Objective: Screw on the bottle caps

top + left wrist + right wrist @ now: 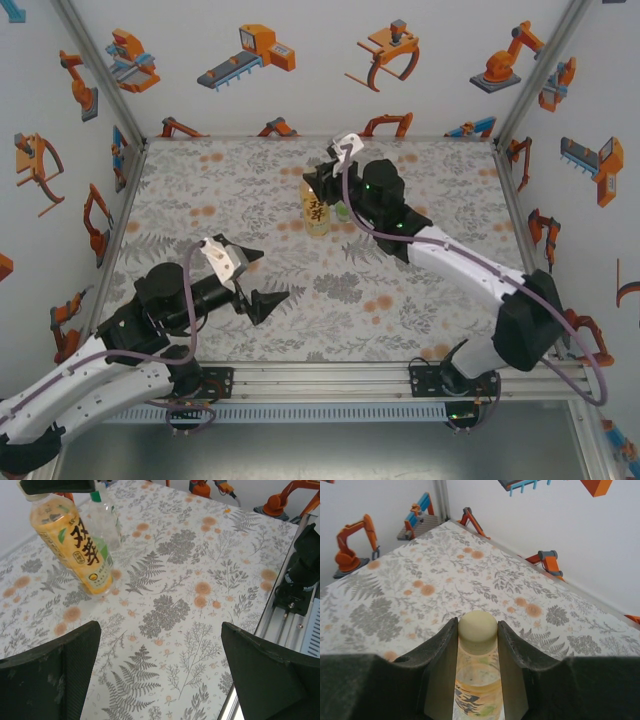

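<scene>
The amber bottle [316,212] with its yellow label hangs in the air over the back middle of the table. A pale round cap [477,622] sits on its neck, above the amber bottle [477,690]. My right gripper [477,626] reaches in from the side and is shut on that cap, one finger on each side. In the top view my right gripper [322,180] hangs over the bottle. A clear bottle [107,522] with a green neck ring stands close behind the amber bottle [75,545]. My left gripper [160,630] hovers open over bare table, holding nothing; it is at front left [272,275].
A small green patch [342,212] shows beside the amber bottle under the right arm. The aluminium rail [330,380] with both arm bases runs along the near edge. Enclosure walls with corner posts [105,80] close in the flowered table [420,290].
</scene>
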You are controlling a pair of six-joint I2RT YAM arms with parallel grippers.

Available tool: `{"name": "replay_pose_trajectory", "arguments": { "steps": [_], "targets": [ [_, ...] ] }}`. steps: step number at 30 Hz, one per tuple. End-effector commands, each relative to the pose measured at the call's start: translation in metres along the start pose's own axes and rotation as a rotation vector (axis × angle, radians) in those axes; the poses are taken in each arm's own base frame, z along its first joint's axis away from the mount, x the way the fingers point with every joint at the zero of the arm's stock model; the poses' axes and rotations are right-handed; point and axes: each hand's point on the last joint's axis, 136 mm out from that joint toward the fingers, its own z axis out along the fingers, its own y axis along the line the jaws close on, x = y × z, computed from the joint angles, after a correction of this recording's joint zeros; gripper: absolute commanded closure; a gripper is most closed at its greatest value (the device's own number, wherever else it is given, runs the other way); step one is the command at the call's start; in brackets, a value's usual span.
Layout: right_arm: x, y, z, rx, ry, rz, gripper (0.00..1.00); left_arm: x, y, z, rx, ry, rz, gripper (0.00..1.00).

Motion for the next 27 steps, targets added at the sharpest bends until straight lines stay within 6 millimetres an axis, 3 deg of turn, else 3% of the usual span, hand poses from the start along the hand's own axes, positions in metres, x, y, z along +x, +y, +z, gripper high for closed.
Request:
{"name": "replay_pose_trajectory", "arguments": {
  "steps": [1, 6, 12, 27],
  "targets": [
    [-0.029, -0.002, 0.014, -0.031, -0.162, -0.05, 1.0, 0.01, 0.003, -0.003, -0.022, 0.043, -0.054, 0.03],
    [-0.003, -0.015, 0.044, -0.018, -0.169, -0.051, 1.0, 0.018, 0.001, -0.008, -0.01, 0.082, -0.079, 0.03],
    [0.018, -0.028, 0.064, 0.006, -0.174, -0.039, 1.0, 0.027, 0.005, -0.013, -0.038, 0.089, -0.104, 0.03],
    [0.058, -0.031, 0.061, -0.004, -0.119, -0.026, 1.0, 0.031, 0.008, -0.014, -0.059, 0.092, -0.099, 0.03]
  ]
}}
